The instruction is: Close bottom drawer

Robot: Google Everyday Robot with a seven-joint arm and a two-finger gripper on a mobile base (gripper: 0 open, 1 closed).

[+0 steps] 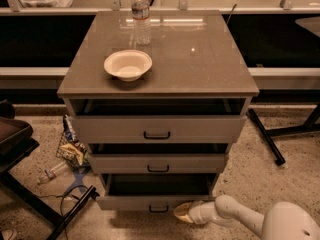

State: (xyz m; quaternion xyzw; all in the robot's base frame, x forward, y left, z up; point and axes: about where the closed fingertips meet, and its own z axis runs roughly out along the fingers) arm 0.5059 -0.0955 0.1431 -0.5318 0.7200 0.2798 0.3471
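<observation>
The bottom drawer (150, 202) is the lowest of three grey-beige drawers in the cabinet. It stands pulled out, its dark inside showing, with a small dark pull handle (158, 209) on its flat front. My gripper (183, 212) comes in from the lower right on a white arm. Its yellowish tip sits at the right end of the drawer's front, close to the floor, touching or nearly touching it.
The top drawer (157, 129) and middle drawer (158, 163) are also partly open. A white bowl (128, 64) and a water bottle (141, 15) stand on the cabinet top. Litter (70, 149) lies at left beside a dark stand (30, 204). A black leg (266, 136) lies at right.
</observation>
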